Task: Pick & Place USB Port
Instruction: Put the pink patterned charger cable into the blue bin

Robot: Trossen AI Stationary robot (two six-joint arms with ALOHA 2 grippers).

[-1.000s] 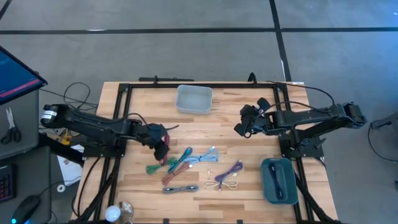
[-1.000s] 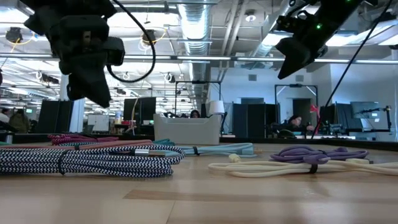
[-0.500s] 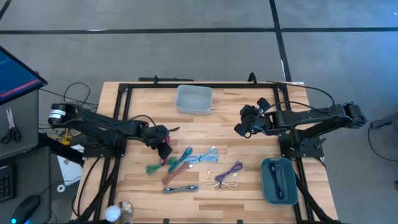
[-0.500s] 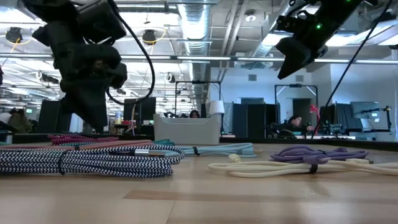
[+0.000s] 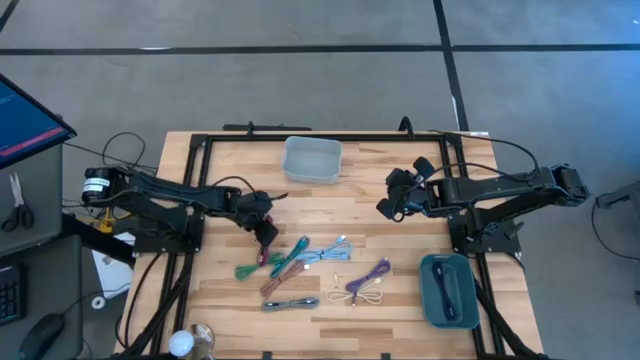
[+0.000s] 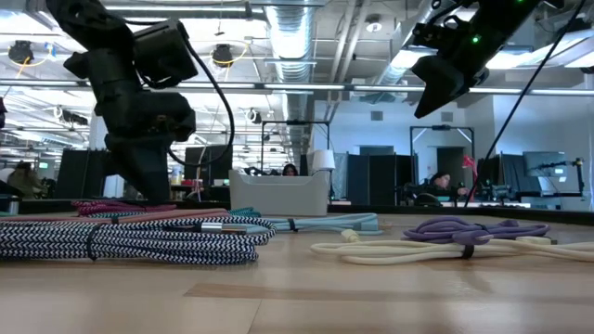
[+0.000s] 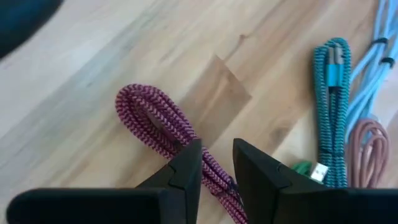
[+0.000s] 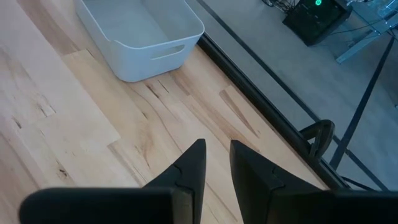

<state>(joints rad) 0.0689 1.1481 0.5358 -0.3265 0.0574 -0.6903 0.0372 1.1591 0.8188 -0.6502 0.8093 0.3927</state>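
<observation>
Crimson braided cable [image 7: 158, 124] beneath lowered left end effector [image 7: 216, 163], fingers narrow, nothing held.

The wooden table [image 5: 400, 290] carries bundled cables [image 5: 300, 262] and two bins [image 5: 312, 159].

Cable bundles [image 5: 310, 268] lie mid-table, with the bin [image 5: 312, 160] behind them.

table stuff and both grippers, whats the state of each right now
left gripper: open, straddling the red braided cable
right gripper: open, empty, raised above the table
white bin: upright, empty
dark tray: holds a dark cable
teal braided cable: bundled, lying flat
purple cable: coiled, tied
</observation>
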